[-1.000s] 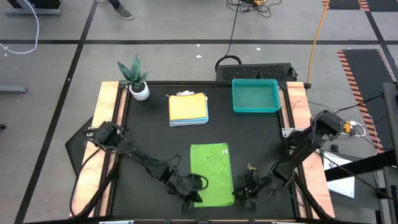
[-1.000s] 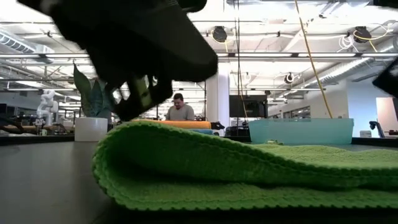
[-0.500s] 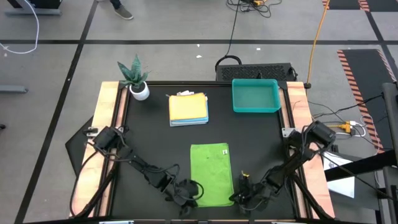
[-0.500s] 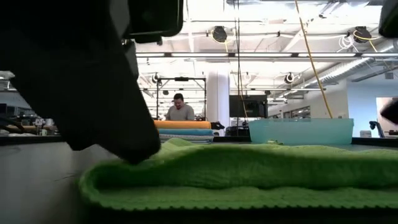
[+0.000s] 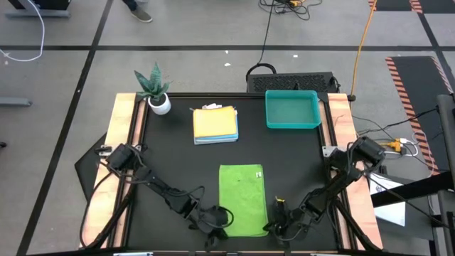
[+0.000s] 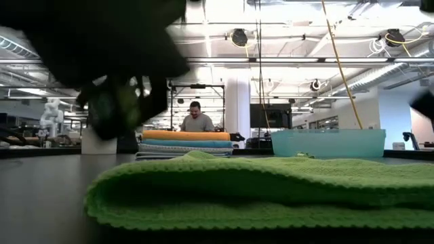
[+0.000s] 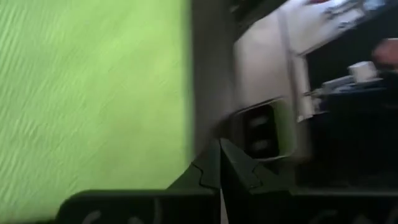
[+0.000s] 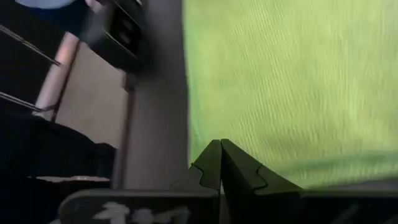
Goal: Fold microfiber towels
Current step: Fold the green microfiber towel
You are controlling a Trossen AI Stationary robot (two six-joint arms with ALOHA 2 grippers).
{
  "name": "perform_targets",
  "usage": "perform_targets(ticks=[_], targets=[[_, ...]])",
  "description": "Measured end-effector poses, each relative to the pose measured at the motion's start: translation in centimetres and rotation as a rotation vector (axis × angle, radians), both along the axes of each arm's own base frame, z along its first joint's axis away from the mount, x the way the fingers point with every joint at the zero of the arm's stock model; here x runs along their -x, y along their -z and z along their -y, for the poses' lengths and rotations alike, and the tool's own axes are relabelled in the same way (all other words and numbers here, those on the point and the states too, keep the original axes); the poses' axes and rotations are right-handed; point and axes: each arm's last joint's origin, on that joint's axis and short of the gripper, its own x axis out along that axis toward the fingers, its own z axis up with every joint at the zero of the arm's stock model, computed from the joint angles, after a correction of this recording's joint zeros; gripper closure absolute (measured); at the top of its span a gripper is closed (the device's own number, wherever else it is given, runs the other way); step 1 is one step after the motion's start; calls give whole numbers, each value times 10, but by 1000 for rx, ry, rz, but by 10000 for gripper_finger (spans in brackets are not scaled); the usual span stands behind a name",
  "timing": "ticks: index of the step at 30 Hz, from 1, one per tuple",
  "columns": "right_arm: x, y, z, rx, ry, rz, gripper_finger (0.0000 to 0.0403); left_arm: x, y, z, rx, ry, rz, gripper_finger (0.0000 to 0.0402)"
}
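Right now I have the lime green towel [image 5: 242,200] lying folded in half near the tabletop's front edge. My left end effector [image 5: 217,222] sits at its front left corner and my right end effector [image 5: 279,219] at its front right corner; both look pressed together and empty, though the wrist views are blurry. Toward the back edge, the folded stack of towels [image 5: 215,124] sits finished beside the teal tray [image 5: 292,109]. I judge one more fold remains.
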Motion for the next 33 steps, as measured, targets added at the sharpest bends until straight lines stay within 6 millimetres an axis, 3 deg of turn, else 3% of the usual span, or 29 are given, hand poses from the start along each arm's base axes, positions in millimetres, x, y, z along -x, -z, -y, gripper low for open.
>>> perform_targets(ticks=[7,15,25,29,33], targets=[[2,-26,1,109,-172,131,403,6,-28,3,-141,146,192,391],[11,-26,-8,285,-455,217,386,17,-18,5,-407,220,187,320],[11,-18,-10,398,-545,249,243,21,-14,5,-594,313,231,182],[9,-6,-10,437,-562,230,193,25,-4,9,-655,389,234,163],[8,-4,-9,481,-540,234,172,26,5,16,-651,411,245,161]])
